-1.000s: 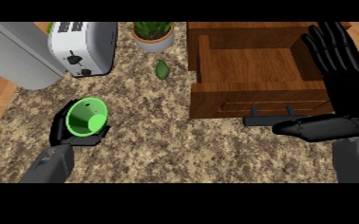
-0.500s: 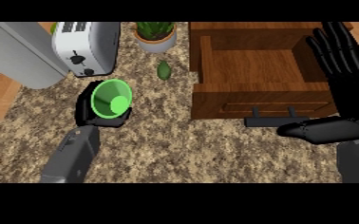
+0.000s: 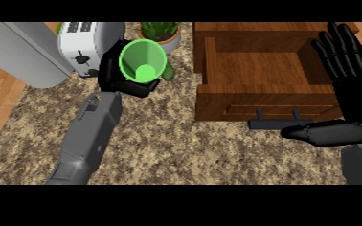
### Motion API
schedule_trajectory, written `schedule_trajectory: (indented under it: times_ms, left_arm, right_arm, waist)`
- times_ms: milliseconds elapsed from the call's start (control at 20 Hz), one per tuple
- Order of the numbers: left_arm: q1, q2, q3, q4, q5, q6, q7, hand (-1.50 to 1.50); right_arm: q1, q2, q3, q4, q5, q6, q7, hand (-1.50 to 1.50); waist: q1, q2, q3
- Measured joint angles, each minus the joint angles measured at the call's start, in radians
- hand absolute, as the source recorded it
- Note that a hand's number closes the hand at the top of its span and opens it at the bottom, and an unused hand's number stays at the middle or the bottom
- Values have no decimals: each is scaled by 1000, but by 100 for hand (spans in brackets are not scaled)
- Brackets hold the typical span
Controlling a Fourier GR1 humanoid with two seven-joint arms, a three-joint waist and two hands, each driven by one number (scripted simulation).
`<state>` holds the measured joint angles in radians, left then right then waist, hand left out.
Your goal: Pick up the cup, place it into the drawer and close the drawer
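A bright green cup [image 3: 143, 61] is held up in my left hand [image 3: 120, 74], whose black fingers curl round its underside; its mouth faces the camera. It hangs above the counter, left of the open wooden drawer [image 3: 267, 74], in front of the toaster and plant. The drawer's inside shows bare wood, and its dark handle [image 3: 279, 123] sticks out at the front. My right hand [image 3: 339, 72] rests open at the right edge, fingers straight up beside the drawer's right wall, thumb reaching left near the handle.
A white toaster [image 3: 83, 43] stands at the back left beside a grey appliance [image 3: 28, 52]. A potted plant [image 3: 161, 31] sits behind the cup. A small green object [image 3: 169, 73] lies by the drawer's left wall. The counter [image 3: 176, 143] is speckled stone.
My left arm has lifted the cup and carried it up and to the right, from the counter's left front toward the drawer. The right hand has stayed put.
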<state>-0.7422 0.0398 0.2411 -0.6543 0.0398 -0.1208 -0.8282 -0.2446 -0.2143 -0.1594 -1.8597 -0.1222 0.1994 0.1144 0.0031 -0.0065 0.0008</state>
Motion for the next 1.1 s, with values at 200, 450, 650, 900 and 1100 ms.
schedule_trajectory:
  times_ms: [200,450,650,900,1100]
  left_arm:
    - [-78,-24,-69,-95,31,63,144,150]
    - [-209,-35,-139,-149,57,177,317,150]
    - [-329,-38,-215,-88,103,297,387,150]
    - [-485,-39,-290,30,154,404,514,150]
    - [-560,-40,-340,156,188,455,549,150]
  right_arm:
    - [7,1,-5,28,11,5,-38,-150]
    - [4,6,-1,17,20,-5,-34,-150]
    - [-17,0,-8,21,12,-5,-25,-150]
    - [-51,0,-3,72,15,3,-48,-150]
    - [-59,3,1,80,14,9,-61,-150]
  waist:
    - [-1,1,0]
    - [-10,3,0]
    - [-26,7,0]
    - [-45,14,0]
    - [-67,20,1]
